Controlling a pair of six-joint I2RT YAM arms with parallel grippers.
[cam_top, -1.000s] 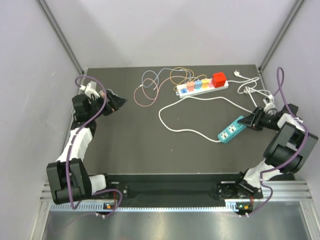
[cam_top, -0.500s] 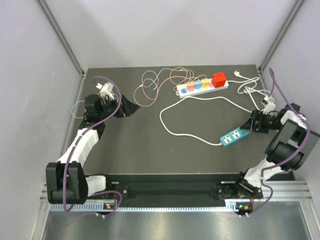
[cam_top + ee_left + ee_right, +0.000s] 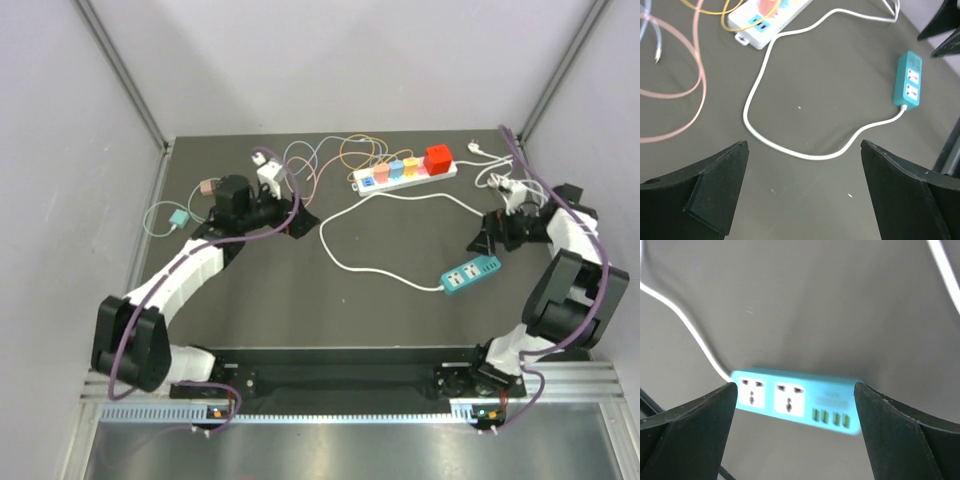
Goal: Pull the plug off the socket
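The plugs (image 3: 410, 166) I must pull stand in a row in the white strip (image 3: 752, 30) at the back of the table (image 3: 300, 300). They are small coloured plastic blocks, and the red plug (image 3: 437, 157) at the right end is the largest. The strip's long axis runs left to right, with the right end a little farther back. My left gripper (image 3: 804, 150) is spread wide, holds nothing and points toward the strip's left end; I judge it the nearer one. My right gripper (image 3: 795, 386), also spread and empty, hangs over the teal strip (image 3: 468, 271), a smooth hard box with free sockets. A thin white cable (image 3: 746, 112) lies between.
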